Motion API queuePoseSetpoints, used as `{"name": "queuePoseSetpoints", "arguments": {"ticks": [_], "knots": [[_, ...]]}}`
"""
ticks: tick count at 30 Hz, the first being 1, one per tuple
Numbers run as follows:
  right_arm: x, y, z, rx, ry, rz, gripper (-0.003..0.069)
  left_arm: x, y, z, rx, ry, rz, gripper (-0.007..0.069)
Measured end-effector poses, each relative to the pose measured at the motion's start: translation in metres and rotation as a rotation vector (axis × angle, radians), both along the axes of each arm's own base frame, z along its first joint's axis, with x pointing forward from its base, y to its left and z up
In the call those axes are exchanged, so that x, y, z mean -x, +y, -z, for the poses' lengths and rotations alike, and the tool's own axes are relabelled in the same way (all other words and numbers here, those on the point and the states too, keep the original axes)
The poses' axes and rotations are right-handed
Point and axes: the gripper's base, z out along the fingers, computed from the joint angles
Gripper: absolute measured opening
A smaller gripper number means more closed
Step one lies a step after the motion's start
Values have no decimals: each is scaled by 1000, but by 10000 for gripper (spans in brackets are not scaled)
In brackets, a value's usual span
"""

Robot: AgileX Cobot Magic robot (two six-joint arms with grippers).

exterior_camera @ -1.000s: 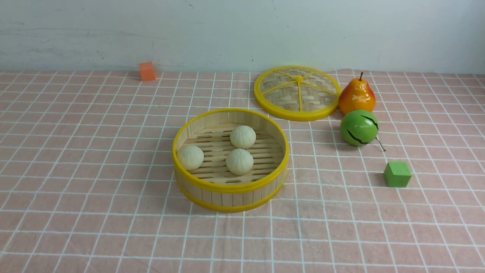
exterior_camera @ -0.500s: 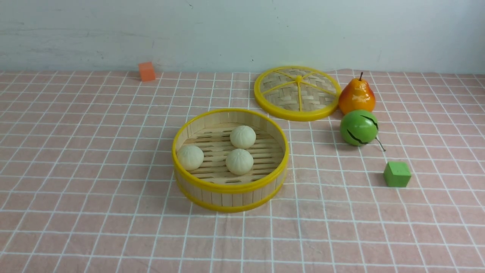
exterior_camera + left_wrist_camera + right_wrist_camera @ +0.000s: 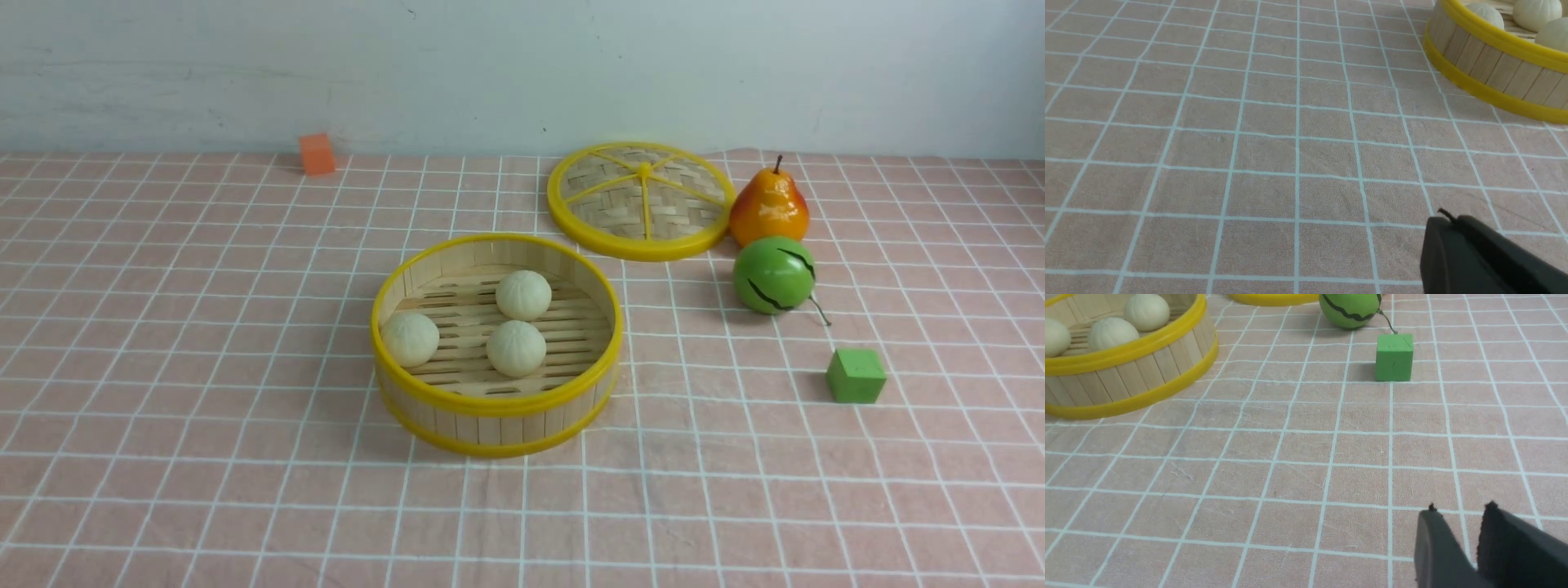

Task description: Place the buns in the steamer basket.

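Left pincer [image 3: 1447, 222] closed, right pincer [image 3: 1461, 516] ajar.

Beyond the left jaws, the steamer basket [image 3: 1486, 61] is cut off by the picture's edge, hiding parts of its buns [image 3: 1484, 14]. Ahead of the right jaws, the green fruit [image 3: 1351, 308] and lid [image 3: 1274, 298] are cropped.

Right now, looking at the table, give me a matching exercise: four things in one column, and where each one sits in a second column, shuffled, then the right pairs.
Things:
1. buns
2. woven lid
3. green cube
4. orange cube

Places:
A. far left, close to the wall
B. inside the steamer basket
C. flat on the cloth, just left of the pear
D. nearer the robot than the green fruit, on the right

Pairs: 1-B, 2-C, 3-D, 4-A
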Motion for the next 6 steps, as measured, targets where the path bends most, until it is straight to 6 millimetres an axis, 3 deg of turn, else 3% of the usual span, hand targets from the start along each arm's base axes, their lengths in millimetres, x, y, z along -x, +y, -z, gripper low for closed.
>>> {"name": "queuePoseSetpoints", "arguments": {"ticks": [6], "knots": [[0,0,0,0,0,0,178,0,0,0,0,0,0,7]]}}
